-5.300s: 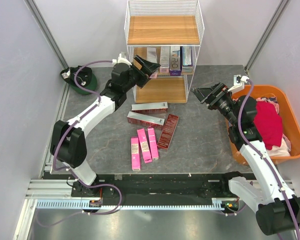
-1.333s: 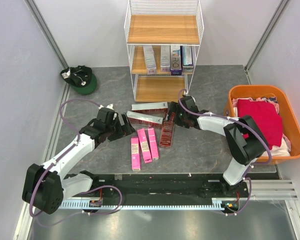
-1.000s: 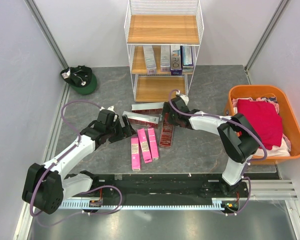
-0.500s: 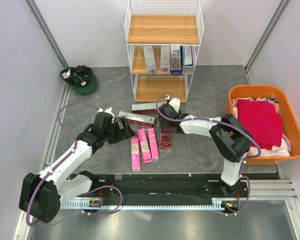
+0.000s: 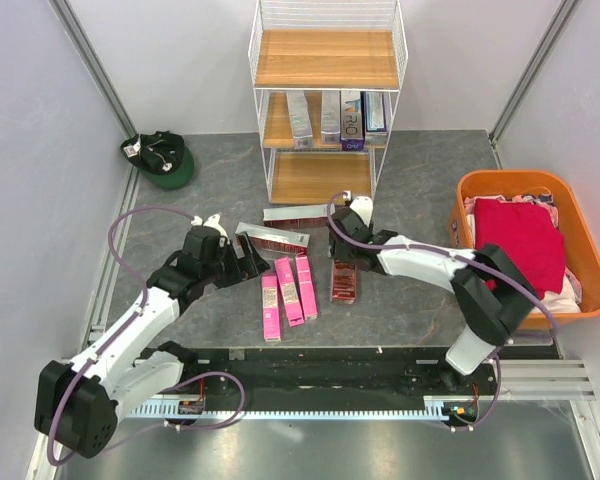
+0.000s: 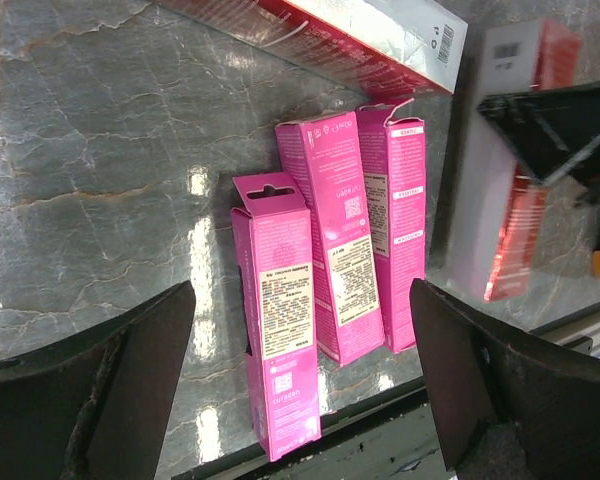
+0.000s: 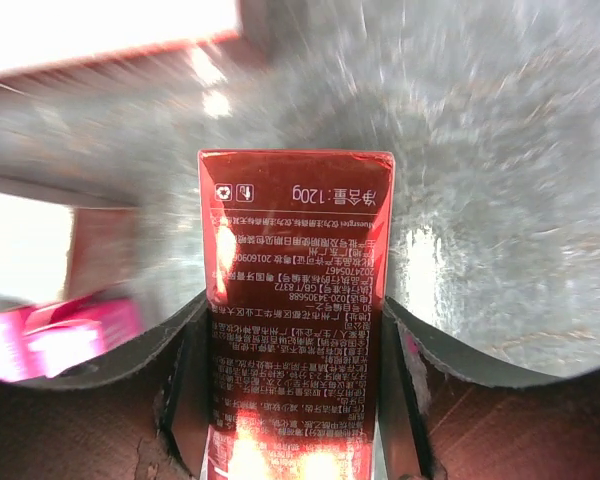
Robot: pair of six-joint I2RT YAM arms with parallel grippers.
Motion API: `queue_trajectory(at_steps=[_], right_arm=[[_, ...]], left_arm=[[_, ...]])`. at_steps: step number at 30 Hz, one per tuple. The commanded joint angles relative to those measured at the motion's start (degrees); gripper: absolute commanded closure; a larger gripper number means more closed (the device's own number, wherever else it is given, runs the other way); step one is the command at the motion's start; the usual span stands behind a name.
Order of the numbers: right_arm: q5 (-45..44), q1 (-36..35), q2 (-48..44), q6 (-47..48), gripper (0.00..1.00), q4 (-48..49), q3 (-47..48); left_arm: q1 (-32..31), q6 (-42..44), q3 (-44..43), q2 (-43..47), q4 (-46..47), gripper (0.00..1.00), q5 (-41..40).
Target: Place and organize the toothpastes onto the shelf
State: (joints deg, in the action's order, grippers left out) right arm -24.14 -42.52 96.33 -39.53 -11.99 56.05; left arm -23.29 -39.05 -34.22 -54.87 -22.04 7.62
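Observation:
My right gripper (image 5: 342, 252) is closing on one end of a dark red toothpaste box (image 5: 343, 280), which sits snugly between its jaws in the right wrist view (image 7: 294, 300). Two more dark red boxes (image 5: 298, 213) (image 5: 272, 238) lie on the table in front of the shelf (image 5: 325, 60). Three pink boxes (image 5: 271, 306) (image 5: 288, 290) (image 5: 306, 285) lie side by side. My left gripper (image 5: 245, 262) hangs open just left of them, its jaws wide above the pink boxes (image 6: 280, 330). Several silver and blue boxes (image 5: 340, 116) stand on the shelf's middle board.
An orange tub (image 5: 520, 178) full of clothes stands at the right. A dark green cap (image 5: 160, 158) lies at the back left. The shelf's top board (image 5: 325, 60) and bottom board (image 5: 318, 178) hold nothing.
My right gripper is closing on the dark red box and has swung it from slanting to straight, a little to the right. My left arm has crept towards the pink boxes.

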Motion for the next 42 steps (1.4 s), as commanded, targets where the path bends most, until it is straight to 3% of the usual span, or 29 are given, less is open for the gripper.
queue_trajectory(at_steps=[1,8,12,19,27,42], right_arm=[[-1.1,0.7,-11.5,-0.1,0.41,2.0,-0.2],[-1.9,2.0,-23.8,-1.7,0.42,2.2,-0.9],[-2.9,2.7,-29.5,-3.8,0.42,2.8,-1.1],[-4.6,4.4,-38.5,-11.0,0.43,5.7,-5.0],[-8.5,7.5,-48.1,-22.2,0.44,8.3,-10.3],[-12.0,8.1,-54.2,-27.9,0.44,8.8,-13.3]], left_arm=[[-0.2,1.9,-3.1,2.1,-0.5,0.05,-0.3],[-0.4,1.3,-7.1,2.2,1.7,0.05,2.1],[-2.4,-0.2,-9.0,1.2,8.5,0.05,3.5],[-15.5,2.3,-16.2,-4.4,17.4,0.05,-2.9],[-26.2,5.1,-17.3,-9.0,31.7,0.05,-4.5],[-35.8,12.1,-24.4,-19.4,37.3,0.07,-2.9]])
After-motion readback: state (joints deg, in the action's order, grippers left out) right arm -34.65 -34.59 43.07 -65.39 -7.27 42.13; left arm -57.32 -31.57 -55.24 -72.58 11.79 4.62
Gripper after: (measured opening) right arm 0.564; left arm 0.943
